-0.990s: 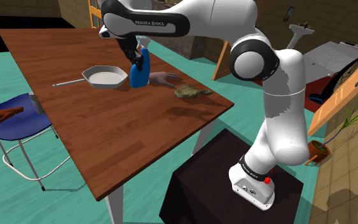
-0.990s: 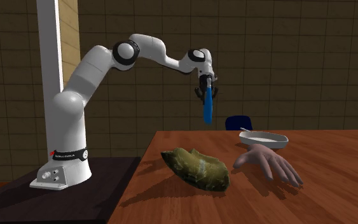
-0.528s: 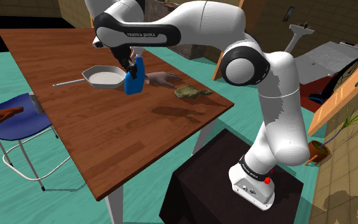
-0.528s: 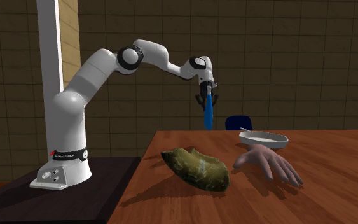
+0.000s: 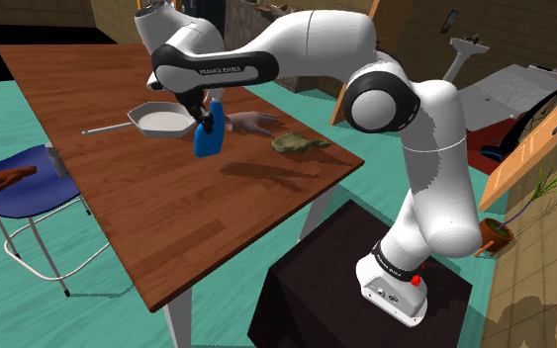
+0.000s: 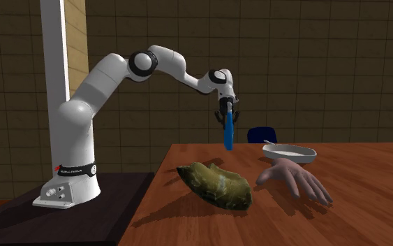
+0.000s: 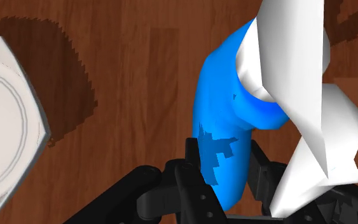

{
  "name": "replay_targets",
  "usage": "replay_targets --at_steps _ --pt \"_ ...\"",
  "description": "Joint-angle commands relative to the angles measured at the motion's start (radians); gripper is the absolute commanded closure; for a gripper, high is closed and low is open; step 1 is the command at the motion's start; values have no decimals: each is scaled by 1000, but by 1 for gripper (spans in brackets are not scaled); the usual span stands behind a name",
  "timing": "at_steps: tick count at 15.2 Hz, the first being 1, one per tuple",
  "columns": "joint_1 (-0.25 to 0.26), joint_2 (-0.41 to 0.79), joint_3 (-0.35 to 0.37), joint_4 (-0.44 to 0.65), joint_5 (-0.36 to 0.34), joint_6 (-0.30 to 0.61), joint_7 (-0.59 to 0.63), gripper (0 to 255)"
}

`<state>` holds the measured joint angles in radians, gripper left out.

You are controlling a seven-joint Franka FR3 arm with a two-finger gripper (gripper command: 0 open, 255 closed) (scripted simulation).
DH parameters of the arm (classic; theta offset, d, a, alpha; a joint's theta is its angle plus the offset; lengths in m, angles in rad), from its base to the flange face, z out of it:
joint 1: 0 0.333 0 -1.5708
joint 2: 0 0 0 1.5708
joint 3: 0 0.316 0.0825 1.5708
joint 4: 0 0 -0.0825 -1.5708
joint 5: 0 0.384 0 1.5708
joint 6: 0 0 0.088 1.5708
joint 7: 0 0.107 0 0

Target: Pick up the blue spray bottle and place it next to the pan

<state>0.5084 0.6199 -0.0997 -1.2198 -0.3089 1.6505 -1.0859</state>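
Observation:
My gripper [image 5: 204,117] is shut on the blue spray bottle [image 5: 210,136], which hangs upright just above the wooden table [image 5: 177,208]. The bottle has a white trigger head [image 7: 298,76], and my black fingers [image 7: 193,172] clasp its blue body [image 7: 225,127]. From the side, the blue bottle [image 6: 227,131] hangs under the gripper [image 6: 227,110], low over the tabletop. The white pan [image 5: 163,120] with its long handle lies on the table just to the shoulder view's left of the bottle. The pan's rim [image 7: 6,121] is close beside the bottle.
A flesh-coloured hand model [image 5: 251,123] and an olive-green lump [image 5: 296,143] lie on the table to the shoulder view's right of the bottle. A blue chair [image 5: 19,193] with another hand model on it stands by the table's left side.
The arm has carried the bottle downward and a little toward the near side of the table, so it now hangs lower beside the pan. The grip is unchanged.

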Motion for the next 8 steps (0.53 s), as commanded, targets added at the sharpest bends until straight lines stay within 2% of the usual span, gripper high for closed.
replay_targets --at_steps 1,5,8 --pt "0 4 1 -21 -1 24 9 255" --pt "-1 14 1 -60 -2 71 23 255" --pt "-1 14 1 -60 -2 71 23 255"
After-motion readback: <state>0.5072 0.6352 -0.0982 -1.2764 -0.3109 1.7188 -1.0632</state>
